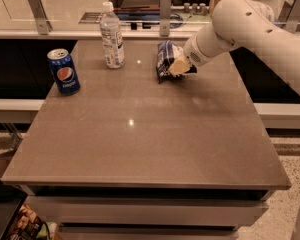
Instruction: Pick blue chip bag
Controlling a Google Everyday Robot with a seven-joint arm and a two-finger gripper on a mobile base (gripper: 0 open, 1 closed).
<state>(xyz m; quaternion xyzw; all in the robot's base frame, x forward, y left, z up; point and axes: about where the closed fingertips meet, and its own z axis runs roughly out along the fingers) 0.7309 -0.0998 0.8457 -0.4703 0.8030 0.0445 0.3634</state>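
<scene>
The blue chip bag (164, 59) is a small crumpled navy foil bag with white patches. It stands nearly upright at the back middle of the brown table (140, 134). My gripper (178, 66) comes in from the right on the white arm and is shut on the bag's right side, with a cream finger (180, 63) pressed against the foil. The bag's lower edge is at the table surface; I cannot tell whether it is touching.
A blue Pepsi can (64, 71) stands at the back left of the table. A clear water bottle (112, 36) stands just left of the bag. A counter with metal posts (165, 6) runs behind the table. The white arm (260, 29) spans the right rear.
</scene>
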